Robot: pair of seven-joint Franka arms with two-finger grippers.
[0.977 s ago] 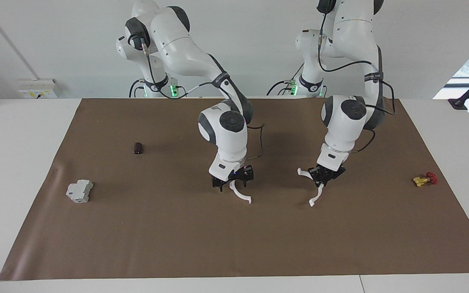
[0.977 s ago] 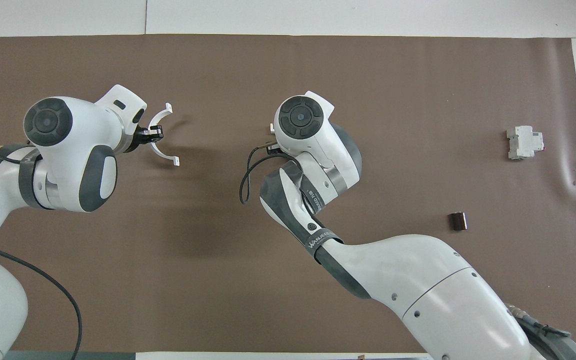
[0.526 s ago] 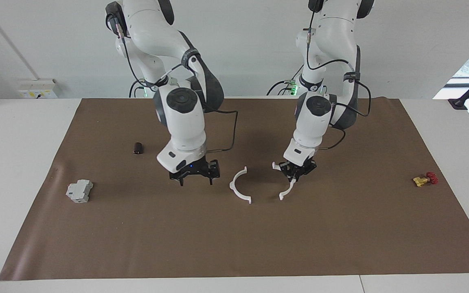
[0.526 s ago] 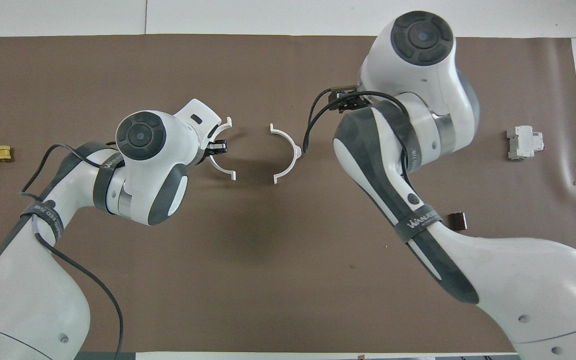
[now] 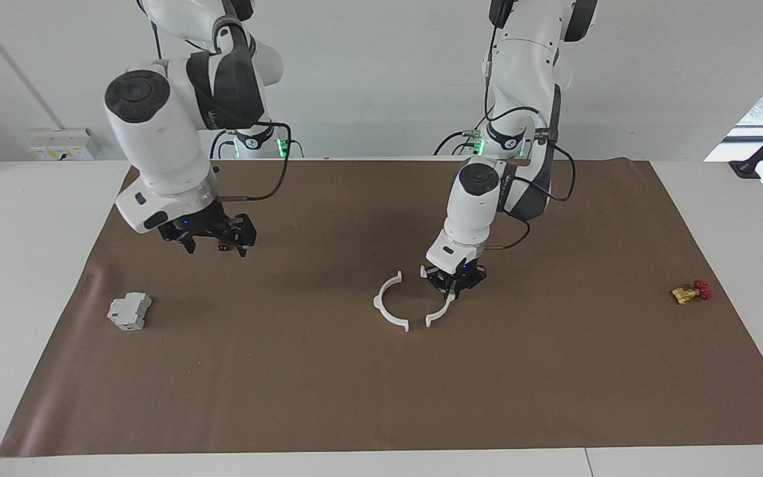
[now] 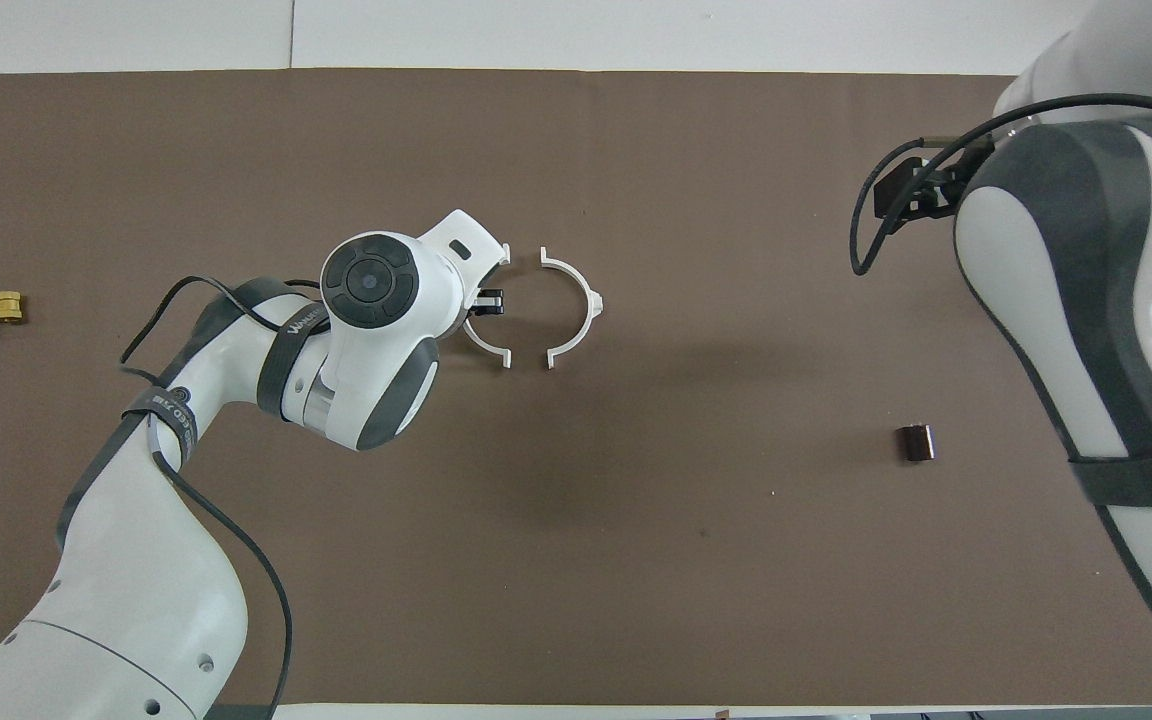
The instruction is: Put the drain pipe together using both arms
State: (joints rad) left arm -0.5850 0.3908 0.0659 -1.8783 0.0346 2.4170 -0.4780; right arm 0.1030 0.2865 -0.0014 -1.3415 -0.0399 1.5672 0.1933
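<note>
My left gripper (image 5: 453,286) clamps one arc (image 5: 440,311), its tips just beside the lying arc (image 5: 388,305); right gripper (image 5: 212,240), jaws apart, hangs over open mat (image 5: 554,371)

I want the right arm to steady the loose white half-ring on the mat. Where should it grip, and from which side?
Probably the middle of the loose half-ring, at its outer lug, coming from above. It lies flat, and its open ends face the held half-ring in the left gripper, so a mid-arc pinch keeps both end tabs free.
</note>
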